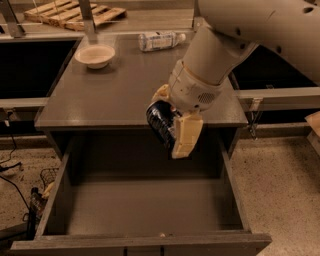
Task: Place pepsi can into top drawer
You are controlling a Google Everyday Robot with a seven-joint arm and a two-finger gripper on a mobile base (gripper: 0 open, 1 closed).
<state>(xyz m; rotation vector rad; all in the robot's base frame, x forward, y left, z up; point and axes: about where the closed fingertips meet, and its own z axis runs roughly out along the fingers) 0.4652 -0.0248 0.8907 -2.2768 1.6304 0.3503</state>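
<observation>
I have the claw (171,127) clenched on the can (159,123), with one cream finger (186,136) running down its right side and the other showing above it at the upper left. The can hangs tilted in front of the front edge of the bench (120,90). It is above the back part of the open drawer (145,207), clear of the drawer's floor and walls. The drawer is pulled well out below the bench, its grey bottom facing me. The arm (225,45) comes down from the upper right across the bench. At the far left of the bench stands a pale bowl (95,55). Near the far edge a clear bottle (159,40) lies on its side, well apart from the claw. Behind the bench I see a wooden pallet (75,12).
</observation>
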